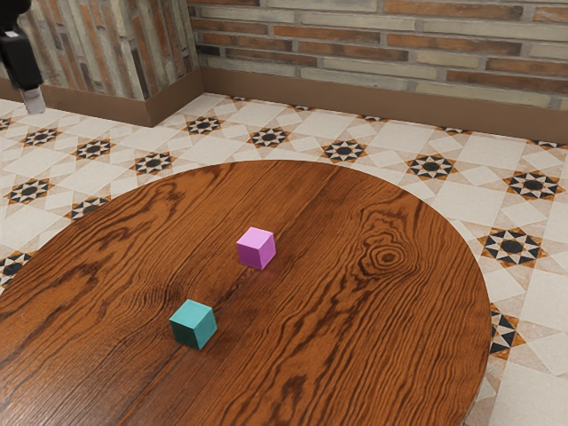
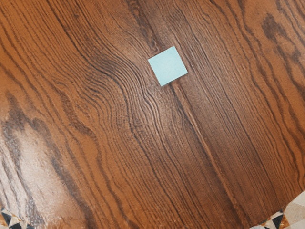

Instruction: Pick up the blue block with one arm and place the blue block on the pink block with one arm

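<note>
A teal-blue block (image 1: pixel 193 324) rests on the round wooden table (image 1: pixel 382 346), toward its front. A pink block (image 1: pixel 256 248) sits a short way behind it and toward the exterior view's right; the two do not touch. My gripper (image 1: pixel 32 99) hangs high at the exterior view's upper left, far above the table and well away from both blocks, with nothing visibly in it. In the wrist view the blue block (image 2: pixel 167 66) appears from above as a pale blue square on the wood grain, far below my hand.
The table's curved edge runs along the exterior view's right, with patterned floor tiles (image 1: pixel 524 186) beyond it. A brick wall (image 1: pixel 382 44) stands at the back. A corner of tiled floor (image 2: pixel 290 217) lies past the table edge in the wrist view.
</note>
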Action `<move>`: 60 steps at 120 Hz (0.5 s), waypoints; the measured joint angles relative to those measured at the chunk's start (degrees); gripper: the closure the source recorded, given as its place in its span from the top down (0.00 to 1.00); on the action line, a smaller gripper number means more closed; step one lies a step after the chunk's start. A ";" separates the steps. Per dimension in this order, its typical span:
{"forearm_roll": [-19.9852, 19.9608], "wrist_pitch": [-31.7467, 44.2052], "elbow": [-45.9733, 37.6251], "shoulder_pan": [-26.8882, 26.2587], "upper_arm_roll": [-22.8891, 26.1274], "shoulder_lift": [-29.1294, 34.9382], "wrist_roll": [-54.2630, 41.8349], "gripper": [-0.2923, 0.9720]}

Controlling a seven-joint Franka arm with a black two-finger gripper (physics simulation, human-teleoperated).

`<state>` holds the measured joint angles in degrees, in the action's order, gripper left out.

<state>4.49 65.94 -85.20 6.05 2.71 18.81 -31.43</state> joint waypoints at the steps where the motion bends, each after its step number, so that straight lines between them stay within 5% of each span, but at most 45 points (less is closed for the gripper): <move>1: 0.02 -0.05 -1.28 0.74 0.01 0.99 0.17 0.77; 16: -0.80 3.25 -25.40 13.99 5.36 16.18 2.42 0.77; 23: -4.87 7.99 -40.75 24.59 11.78 24.02 3.29 0.77; 30: -9.19 12.59 -51.75 29.86 15.03 29.31 4.09 0.77; 42: -14.17 17.78 -56.92 34.05 22.14 33.64 5.31 0.77; 60: -26.05 25.31 -56.42 51.92 42.99 30.28 6.39 0.77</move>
<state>-21.56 91.26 -141.62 57.96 45.69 49.09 -25.04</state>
